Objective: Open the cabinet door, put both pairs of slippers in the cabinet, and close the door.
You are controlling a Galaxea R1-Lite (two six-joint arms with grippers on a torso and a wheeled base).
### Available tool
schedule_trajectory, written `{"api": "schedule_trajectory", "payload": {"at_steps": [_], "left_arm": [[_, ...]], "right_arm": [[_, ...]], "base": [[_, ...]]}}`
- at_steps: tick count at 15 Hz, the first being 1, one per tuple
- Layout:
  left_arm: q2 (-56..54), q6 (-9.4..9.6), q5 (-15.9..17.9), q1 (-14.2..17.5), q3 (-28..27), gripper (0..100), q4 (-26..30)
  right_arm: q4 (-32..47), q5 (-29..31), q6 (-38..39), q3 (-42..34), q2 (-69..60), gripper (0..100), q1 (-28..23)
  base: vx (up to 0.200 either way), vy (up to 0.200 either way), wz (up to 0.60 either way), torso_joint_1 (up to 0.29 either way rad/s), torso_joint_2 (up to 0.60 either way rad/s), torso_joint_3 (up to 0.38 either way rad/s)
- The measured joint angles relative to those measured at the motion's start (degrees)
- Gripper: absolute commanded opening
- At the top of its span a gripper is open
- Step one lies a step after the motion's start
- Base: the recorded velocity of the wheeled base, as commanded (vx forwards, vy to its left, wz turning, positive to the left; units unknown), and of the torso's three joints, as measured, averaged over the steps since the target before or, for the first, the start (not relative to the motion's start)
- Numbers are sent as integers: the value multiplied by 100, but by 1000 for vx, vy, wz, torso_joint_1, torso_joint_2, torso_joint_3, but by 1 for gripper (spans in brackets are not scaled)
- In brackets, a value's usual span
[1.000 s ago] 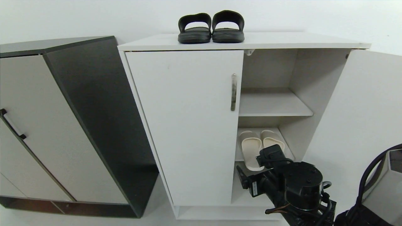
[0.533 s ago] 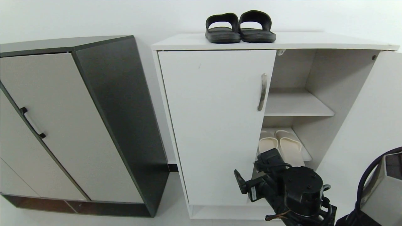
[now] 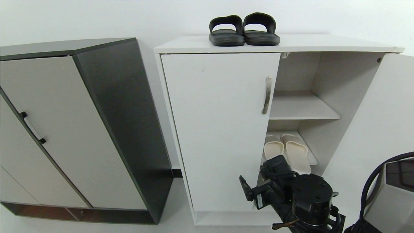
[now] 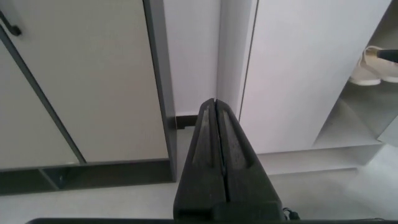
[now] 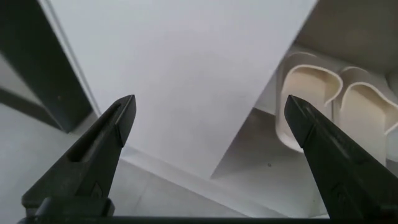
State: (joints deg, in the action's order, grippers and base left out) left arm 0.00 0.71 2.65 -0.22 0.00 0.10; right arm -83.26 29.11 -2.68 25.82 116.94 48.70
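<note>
A pair of black slippers (image 3: 244,30) stands on top of the white cabinet (image 3: 323,41). Its left door (image 3: 220,129) is closed and its right door (image 3: 381,106) is swung open. A pair of cream slippers (image 3: 286,150) lies on the lower shelf inside, also seen as cream slippers (image 5: 336,102) in the right wrist view. My right gripper (image 5: 208,106) is open and holds nothing, low in front of the closed door's handle-side edge. My left gripper (image 4: 216,106) is shut and holds nothing, aimed at the floor gap between the two cabinets.
A dark cabinet (image 3: 106,113) with pale doors stands just left of the white one. The upper shelf (image 3: 300,110) inside the white cabinet is bare. The metal handle (image 3: 267,95) sits on the closed door's right edge.
The whole head picture has shifted, so the camera moved left. Both pairs of slippers keep their places. My right gripper now faces the closed door's edge instead of the open compartment.
</note>
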Motion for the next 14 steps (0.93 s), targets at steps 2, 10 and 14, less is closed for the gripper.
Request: {"api": "schedule_trajectory", "payload": {"at_steps": [2, 10, 14], "left_arm": [[0, 0, 0, 4, 0, 0, 4], [0, 0, 2, 4, 0, 0, 0], [0, 0, -2, 6, 0, 0, 0]], "right_arm": [[-380, -235, 4, -144, -18, 100, 79], [-670, -506, -196, -269, -167, 100, 262], [-668, -513, -196, -262, -182, 100, 269]], "base": [[0, 0, 0, 15, -159, -342], [0, 0, 0, 86, -488, -353], [0, 0, 0, 149, -467, -320]]}}
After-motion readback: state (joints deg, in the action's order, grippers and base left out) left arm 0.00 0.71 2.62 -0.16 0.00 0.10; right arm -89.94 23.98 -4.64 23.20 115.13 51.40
